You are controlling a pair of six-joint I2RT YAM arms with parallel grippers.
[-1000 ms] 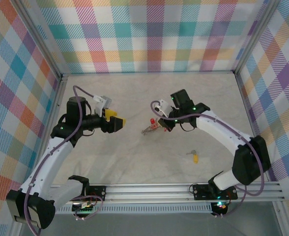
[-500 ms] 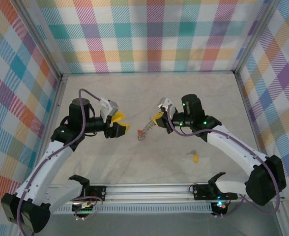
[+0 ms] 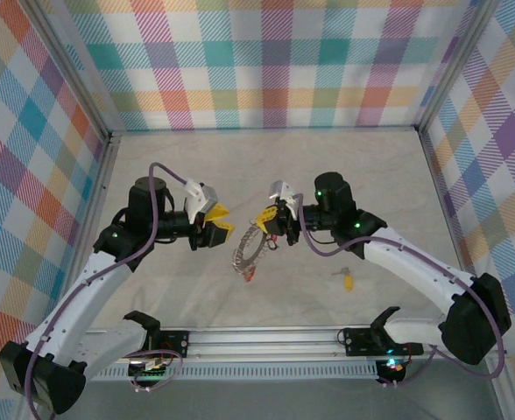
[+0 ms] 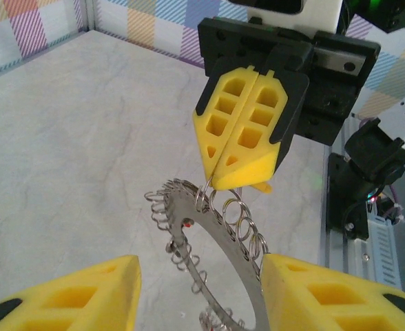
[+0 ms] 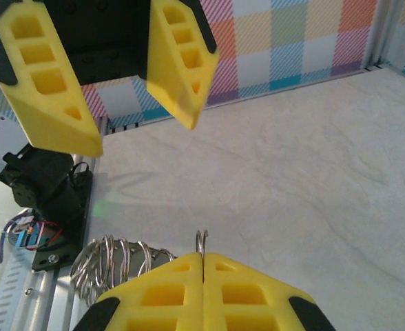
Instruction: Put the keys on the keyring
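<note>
Overhead, the right tool (image 3: 264,219) presses its two yellow wedge-shaped fingers fully together on a thin wire loop at the top of the keyring (image 4: 220,269), which hangs below them over the pale, marbled desk (image 3: 345,175). That keyring is a flat band of bright silver metal, fringed with many small round wire rings, with a speck of red among them. Facing it, the left tool (image 3: 221,222) has its jaws apart. Its blocky yellow fingers (image 4: 71,296), pocketed with square holes, are both short of the band, with a gap between. A small key (image 3: 348,280) with a yellow tag lies on the desk near the right arm.
</note>
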